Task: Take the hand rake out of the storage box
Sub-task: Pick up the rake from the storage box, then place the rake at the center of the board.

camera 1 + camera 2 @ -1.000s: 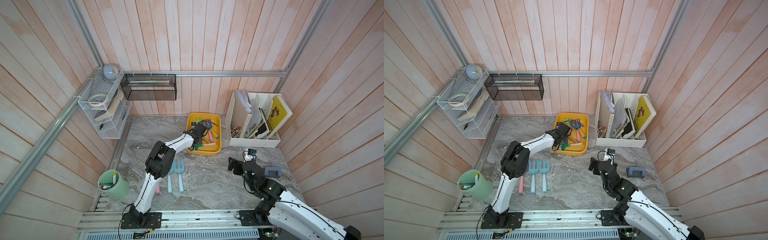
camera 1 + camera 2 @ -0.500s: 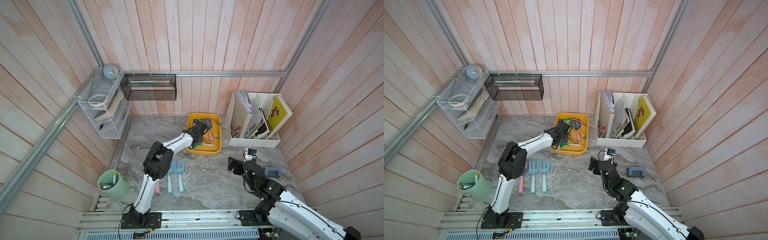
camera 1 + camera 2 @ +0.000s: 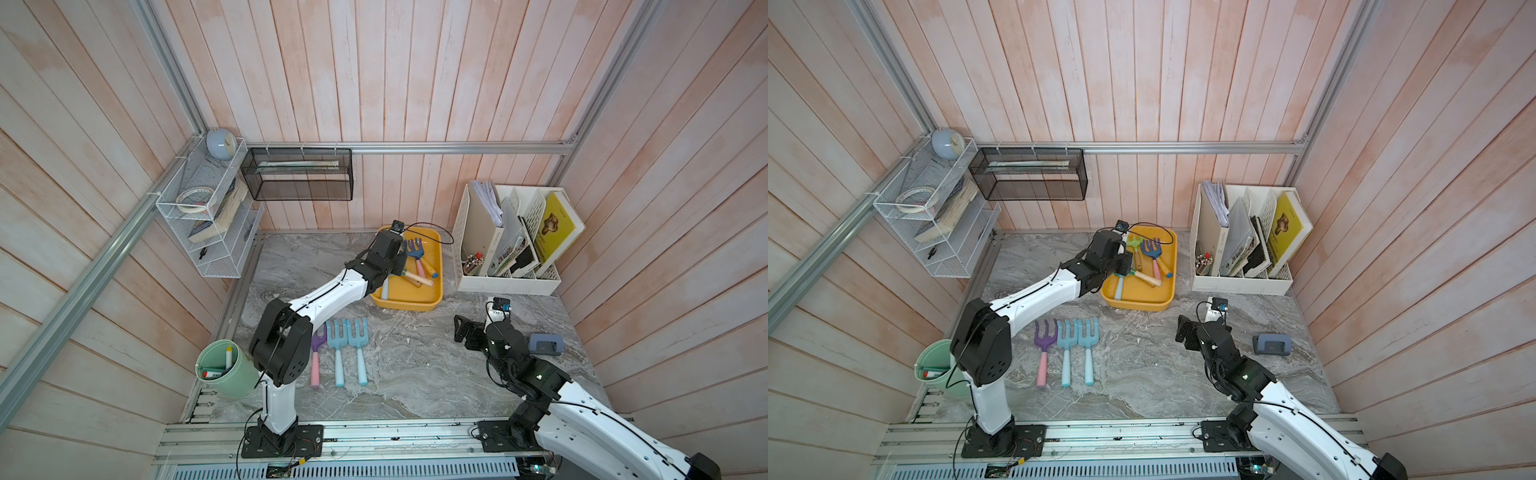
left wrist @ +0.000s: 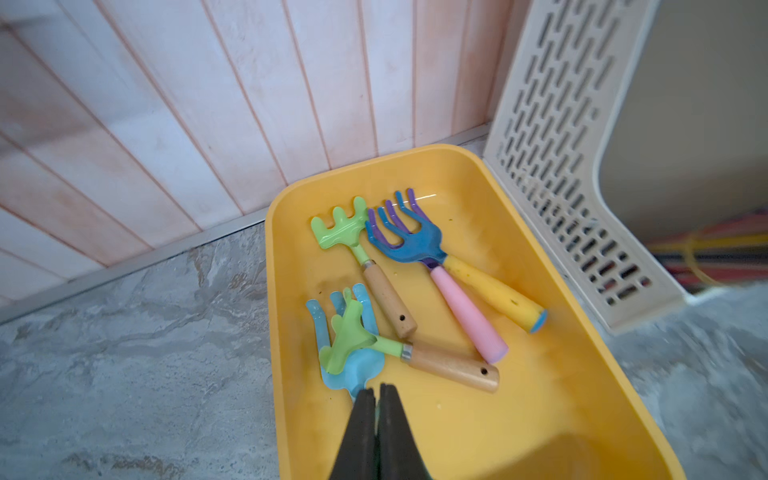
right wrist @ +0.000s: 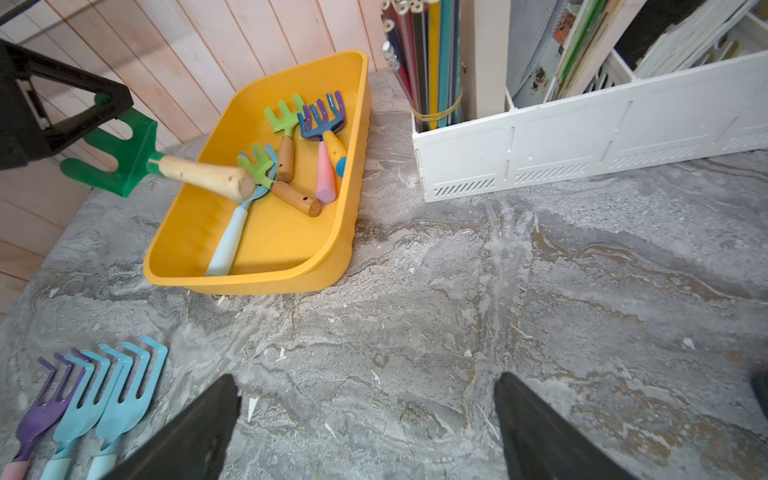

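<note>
We see the left hand [image 4: 377, 397] clamped on the head of a dark green hand rake [image 5: 126, 160]. In the left wrist view only a sliver of green shows between its closed fingers, while the right wrist view shows the rake held clear of the floor of the storage box [image 5: 286, 280], with the butt of its wooden handle in front of the rakes inside. The yellow-orange storage box sits on the grey marbled tabletop [image 3: 415, 365] by the back wall, just beside the white file organizer [image 3: 507, 286]. Inside it lie two light green rakes [image 4: 340, 230] with wooden handles, a blue rake [image 4: 415, 245] with a yellow handle stacked on a purple one with a pink handle, and a light blue rake [image 5: 226, 245] partly under one of the green ones. Near the left arm's base a purple rake [image 3: 1045, 334] and two light blue rakes [image 3: 1068, 336] lie side by side on the tabletop, just in front of the box. The right hand [image 3: 467, 334] hovers over bare tabletop — fingers spread wide, holding nothing.
</note>
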Robot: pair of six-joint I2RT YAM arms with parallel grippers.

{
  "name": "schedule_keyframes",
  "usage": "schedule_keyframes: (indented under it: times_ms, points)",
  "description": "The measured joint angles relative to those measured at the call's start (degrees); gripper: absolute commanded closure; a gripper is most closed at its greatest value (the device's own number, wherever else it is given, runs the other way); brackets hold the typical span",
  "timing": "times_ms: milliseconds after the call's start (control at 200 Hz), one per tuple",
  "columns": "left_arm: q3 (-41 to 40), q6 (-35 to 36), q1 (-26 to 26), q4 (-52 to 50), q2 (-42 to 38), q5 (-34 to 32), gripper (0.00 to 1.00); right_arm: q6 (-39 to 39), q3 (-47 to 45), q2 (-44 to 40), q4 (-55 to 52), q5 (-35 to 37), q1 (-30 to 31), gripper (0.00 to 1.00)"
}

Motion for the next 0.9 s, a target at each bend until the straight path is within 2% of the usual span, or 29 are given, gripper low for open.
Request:
schedule_keyframes:
  times_ms: [40, 170, 190, 245, 375, 650, 900]
  points:
    - [-4.3, 1.8, -0.2, 1.6, -3.6, 2.5, 0.89, -0.1, -0.1, -0.1, 0.3, -0.6, 0.0, 0.02]
    - [-21.0, 8.2, -1.6, 7.9, -17.2, 11.3, 0.94, 0.2, -0.7, -0.5, 1.4, -1.4, -0.1, 0.02]
    - [-23.6, 8.6, -2.0, 8.8, -19.2, 12.7, 0.98, 0.3, -0.9, -0.7, 1.6, -1.4, -0.1, 0.02]
    - [-29.9, 10.1, -3.5, 11.4, -23.6, 16.1, 0.98, 0.5, -1.8, -1.0, 2.1, -1.4, -0.2, 0.02]
    - [-39.2, 11.4, -6.1, 14.4, -26.6, 22.8, 1.0, 0.8, -2.6, -0.7, 2.5, -1.4, -0.3, 0.02]
    - [-38.0, 13.2, -7.8, 10.1, -18.6, 26.4, 1.0, 1.7, -2.8, 0.4, 3.2, -3.4, -0.4, 0.02]
    - [-28.3, 15.9, -8.1, 4.9, -9.3, 25.5, 1.0, 2.0, -8.1, -0.5, 8.9, -11.4, -0.4, 0.05]
